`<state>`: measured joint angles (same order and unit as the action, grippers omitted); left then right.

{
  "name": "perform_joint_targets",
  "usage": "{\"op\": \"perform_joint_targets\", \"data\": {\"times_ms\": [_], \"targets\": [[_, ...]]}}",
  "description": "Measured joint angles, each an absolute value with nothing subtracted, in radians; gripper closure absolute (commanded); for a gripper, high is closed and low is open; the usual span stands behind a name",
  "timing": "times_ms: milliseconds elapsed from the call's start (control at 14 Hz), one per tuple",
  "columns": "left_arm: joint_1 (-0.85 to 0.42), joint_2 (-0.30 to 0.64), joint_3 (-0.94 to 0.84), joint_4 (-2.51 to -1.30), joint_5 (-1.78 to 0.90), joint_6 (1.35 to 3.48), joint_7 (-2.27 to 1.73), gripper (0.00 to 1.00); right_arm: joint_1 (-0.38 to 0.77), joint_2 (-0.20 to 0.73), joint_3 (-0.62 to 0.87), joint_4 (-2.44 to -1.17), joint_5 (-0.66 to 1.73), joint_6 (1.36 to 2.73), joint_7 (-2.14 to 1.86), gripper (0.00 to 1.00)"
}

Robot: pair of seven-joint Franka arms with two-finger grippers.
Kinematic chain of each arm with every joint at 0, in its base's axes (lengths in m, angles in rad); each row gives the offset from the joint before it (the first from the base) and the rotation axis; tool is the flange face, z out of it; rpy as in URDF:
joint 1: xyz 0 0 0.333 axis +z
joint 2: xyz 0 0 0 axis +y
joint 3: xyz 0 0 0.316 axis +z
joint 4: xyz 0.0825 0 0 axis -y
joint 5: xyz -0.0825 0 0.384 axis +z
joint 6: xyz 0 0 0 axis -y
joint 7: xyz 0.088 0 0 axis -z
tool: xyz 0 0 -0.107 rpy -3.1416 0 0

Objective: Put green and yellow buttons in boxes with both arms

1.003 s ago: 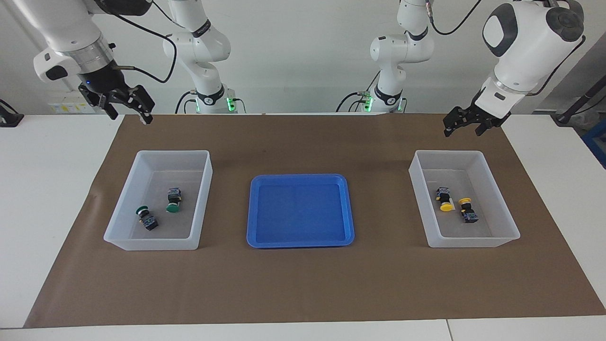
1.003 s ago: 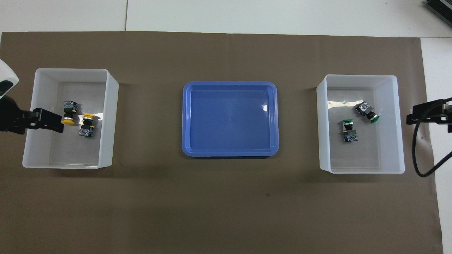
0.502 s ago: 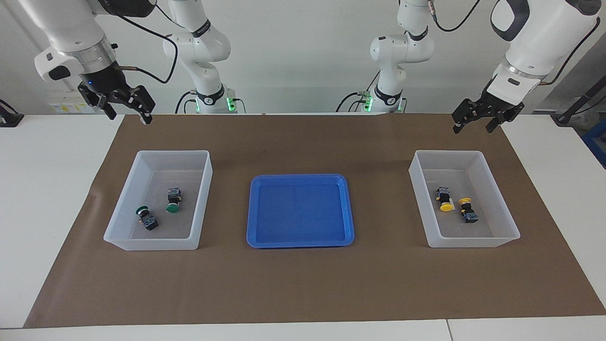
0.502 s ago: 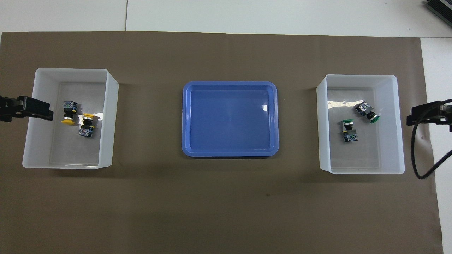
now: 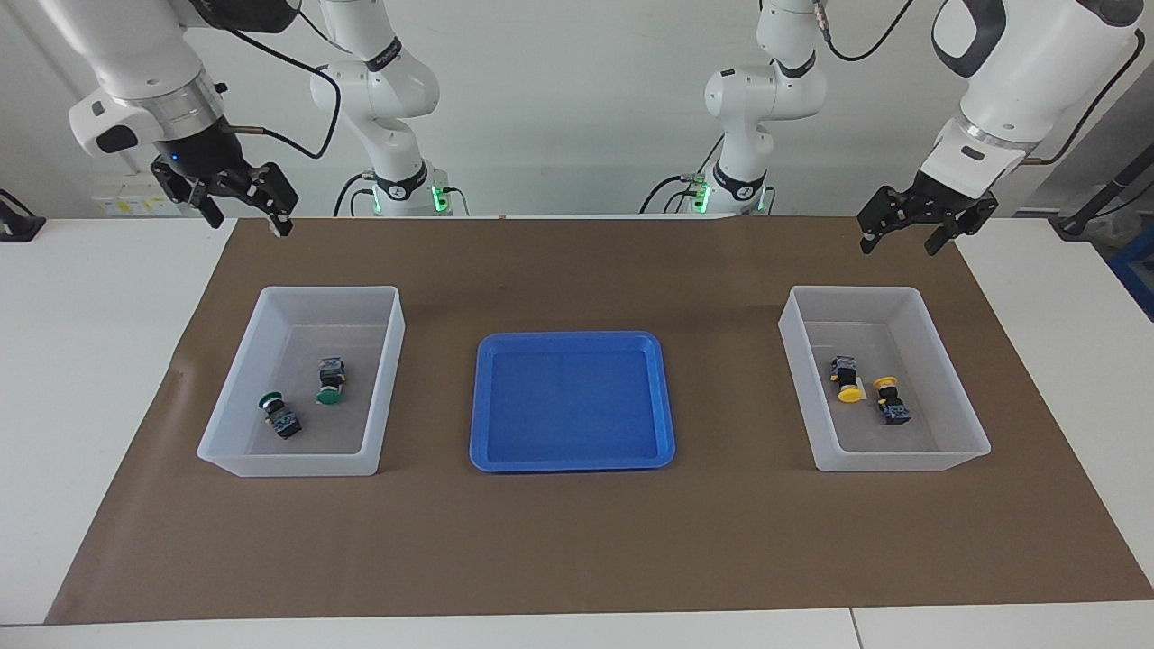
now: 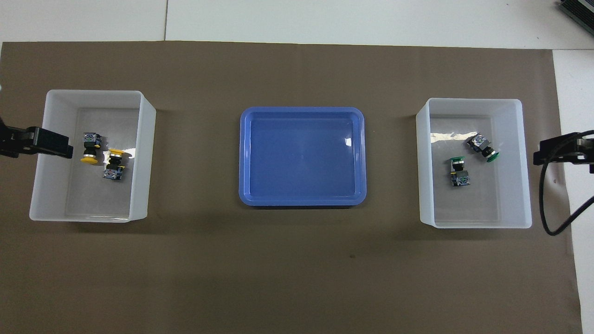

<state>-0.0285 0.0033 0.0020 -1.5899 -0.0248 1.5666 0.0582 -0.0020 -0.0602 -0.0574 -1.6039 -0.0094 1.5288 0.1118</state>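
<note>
Two green buttons point(image 5: 329, 383) point(image 6: 482, 148) lie on their sides in the box point(image 5: 329, 290) point(image 6: 468, 100) toward the right arm's end. Two yellow buttons point(image 5: 847, 379) point(image 6: 89, 149) lie in the other box point(image 5: 856, 290) point(image 6: 93, 92) toward the left arm's end. My right gripper point(image 5: 250, 221) hangs open and empty, high over the mat's corner beside the green buttons' box. My left gripper point(image 5: 900, 245) is also open and empty, raised above the mat's edge next to the yellow buttons' box.
A shallow blue tray point(image 5: 568, 336) point(image 6: 301, 110) with nothing in it sits mid-table between the boxes. A brown mat point(image 5: 577, 541) covers the table. A black cable loop point(image 6: 550, 204) hangs from the right arm.
The left gripper has lifted and drawn back from over the yellow buttons' box toward the mat's edge. The right gripper has barely shifted. The buttons have not moved.
</note>
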Motion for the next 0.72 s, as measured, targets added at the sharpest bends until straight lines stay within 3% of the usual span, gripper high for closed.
{"op": "perform_joint_targets", "data": {"times_ms": [717], "targets": [[-0.02,0.013,-0.001,-1.592,-0.025,1.568,0.059,0.0,-0.002,-0.061,-0.057,-1.608,-0.009,1.529,0.112,0.0]]}}
